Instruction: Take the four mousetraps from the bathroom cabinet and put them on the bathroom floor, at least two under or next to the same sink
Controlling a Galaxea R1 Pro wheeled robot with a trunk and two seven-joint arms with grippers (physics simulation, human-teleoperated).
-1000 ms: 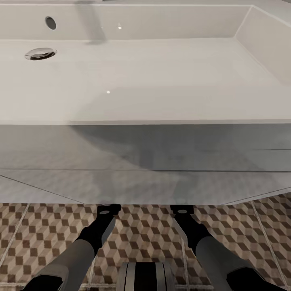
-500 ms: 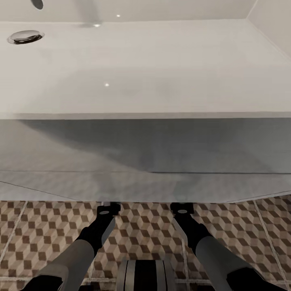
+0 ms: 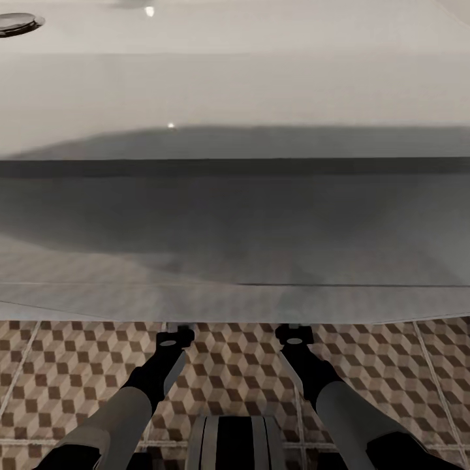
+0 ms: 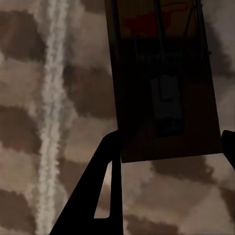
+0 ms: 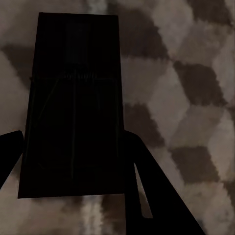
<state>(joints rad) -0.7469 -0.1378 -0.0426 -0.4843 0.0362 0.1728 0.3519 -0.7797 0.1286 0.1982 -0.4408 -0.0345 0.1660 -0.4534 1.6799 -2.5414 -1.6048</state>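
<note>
In the left wrist view a brown wooden mousetrap (image 4: pixel 166 98) with wire parts and a red mark sits between the dark fingers (image 4: pixel 105 171) of my left gripper (image 4: pixel 169 137), which is shut on its edges just above the cube-patterned floor (image 4: pixel 29 98). A second mousetrap (image 5: pixel 73 98), in deep shadow, is held the same way by my right gripper (image 5: pixel 72 134) over the floor tiles (image 5: pixel 186 73). In the head view both forearms (image 3: pixel 163 365) (image 3: pixel 307 365) reach under the white vanity (image 3: pixel 235 222), which carries the wide white sink (image 3: pixel 235 78) and hides both grippers.
The vanity's lower front edge (image 3: pixel 235 313) overhangs the tiles right above my wrists. The sink's chrome drain (image 3: pixel 16 23) is at the far left. My base (image 3: pixel 235 444) stands on patterned floor (image 3: pixel 59 378) between pale grout lines.
The camera has dropped and moved closer: the sink has slid up the picture and its back wall has left the view. Both arms keep the same pose under the vanity.
</note>
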